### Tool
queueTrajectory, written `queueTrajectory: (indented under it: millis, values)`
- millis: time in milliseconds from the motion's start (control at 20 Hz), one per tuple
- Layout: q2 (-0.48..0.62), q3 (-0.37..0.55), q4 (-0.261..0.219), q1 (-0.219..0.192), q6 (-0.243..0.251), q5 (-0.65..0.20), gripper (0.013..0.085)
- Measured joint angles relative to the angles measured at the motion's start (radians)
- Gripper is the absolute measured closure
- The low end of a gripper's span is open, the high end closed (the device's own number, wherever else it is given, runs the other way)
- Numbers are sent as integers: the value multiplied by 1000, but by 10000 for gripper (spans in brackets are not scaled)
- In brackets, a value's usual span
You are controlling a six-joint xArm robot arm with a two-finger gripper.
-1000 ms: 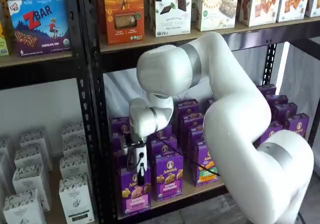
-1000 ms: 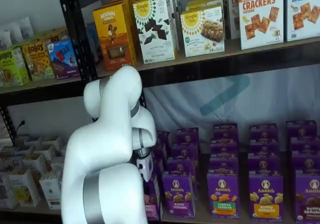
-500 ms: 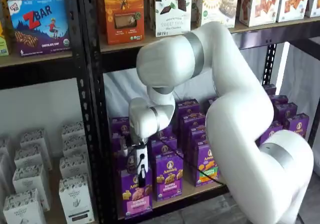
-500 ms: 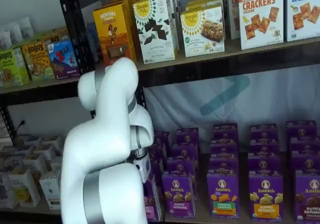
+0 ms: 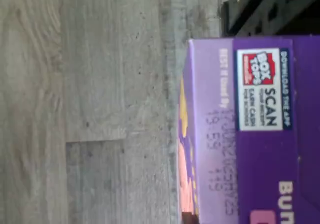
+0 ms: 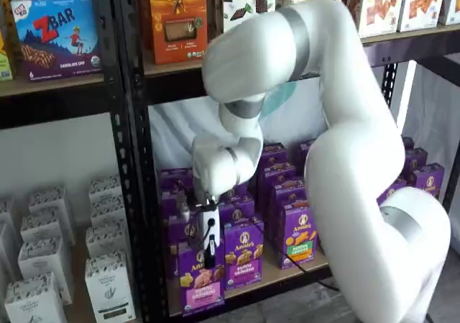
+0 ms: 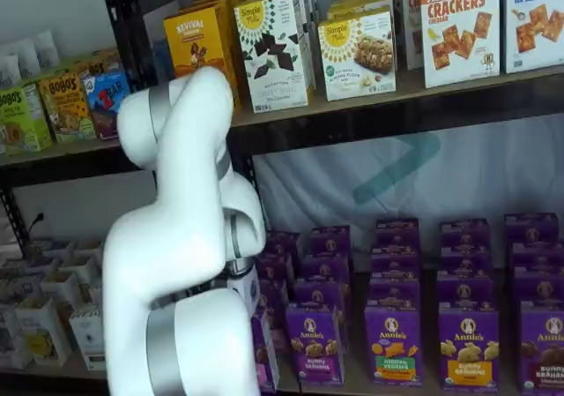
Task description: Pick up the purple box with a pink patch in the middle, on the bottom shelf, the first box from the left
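A mock grocery aisle set up for robot trials: black metal racks (image 6: 129, 157) with perforated uprights hold tan shelf boards (image 7: 397, 96) stocked in neat rows with boxed crackers (image 7: 458, 26), snack bars (image 6: 56, 35) and purple cartons (image 7: 394, 343), while a white robot arm (image 6: 345, 165) reaches in before a draped white backdrop (image 7: 397, 175).

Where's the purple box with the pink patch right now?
In a shelf view, the purple box is being drawn out over the edge at the front left of the bottom shelf, beside a Bunny Grahams carton, with the gripper at its top.
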Motion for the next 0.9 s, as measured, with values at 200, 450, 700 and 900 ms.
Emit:
queueTrajectory:
  millis: [200,450,700,900]
  values:
    - [-98,100,-22,-1,19,10,690]
    - [-218,214,-75,6,75,7,690]
    - [-344,313,-100,22,114,41,690]
    - [-428,384,-129,27,147,58,690]
